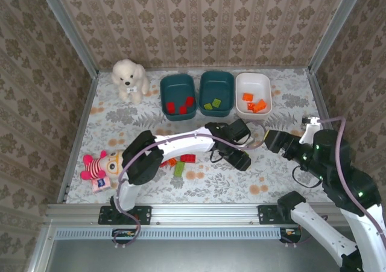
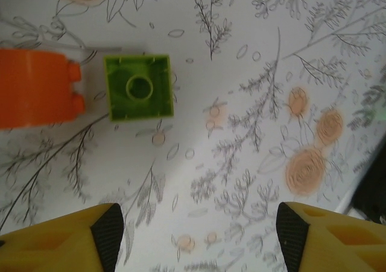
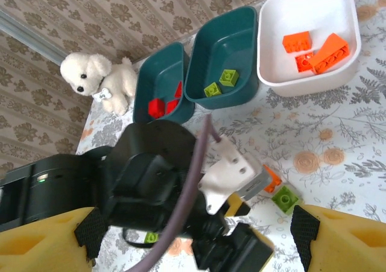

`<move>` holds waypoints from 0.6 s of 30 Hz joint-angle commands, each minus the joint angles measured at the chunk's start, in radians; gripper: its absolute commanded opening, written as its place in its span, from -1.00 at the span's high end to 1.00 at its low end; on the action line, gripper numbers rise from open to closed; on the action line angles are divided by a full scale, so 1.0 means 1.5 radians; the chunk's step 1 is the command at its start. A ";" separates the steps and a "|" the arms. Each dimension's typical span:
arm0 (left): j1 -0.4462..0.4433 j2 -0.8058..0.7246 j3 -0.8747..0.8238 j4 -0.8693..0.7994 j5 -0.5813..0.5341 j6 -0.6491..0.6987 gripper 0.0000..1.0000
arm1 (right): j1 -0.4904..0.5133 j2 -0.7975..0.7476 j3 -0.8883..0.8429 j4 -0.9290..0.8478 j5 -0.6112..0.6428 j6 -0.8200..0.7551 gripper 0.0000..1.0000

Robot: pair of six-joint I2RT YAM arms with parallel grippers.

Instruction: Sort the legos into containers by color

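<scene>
Orange brick (image 2: 36,88) just beside green brick (image 2: 139,86)

The left arm (image 1: 181,143) stretches far to the right. The left fingers (image 2: 107,233) are spread apart, holding nothing. The right fingers (image 3: 304,233) are wide apart too.

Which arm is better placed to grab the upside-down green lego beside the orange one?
Probably left. The left end effector hovers open over the green lego; the right end effector sits farther back, with the left arm's wrist in its way.
</scene>
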 commanded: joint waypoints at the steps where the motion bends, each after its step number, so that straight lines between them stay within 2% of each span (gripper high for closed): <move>1: 0.001 0.040 0.043 -0.034 -0.045 -0.008 -0.44 | 0.004 -0.011 0.024 -0.071 0.006 0.027 -0.69; 4: 0.002 0.073 0.073 -0.058 -0.066 -0.013 -0.45 | 0.003 -0.016 0.041 -0.086 0.015 0.028 -0.69; 18: 0.002 0.181 0.194 -0.076 -0.082 -0.007 -0.40 | 0.003 -0.010 0.056 -0.094 0.019 0.024 -0.70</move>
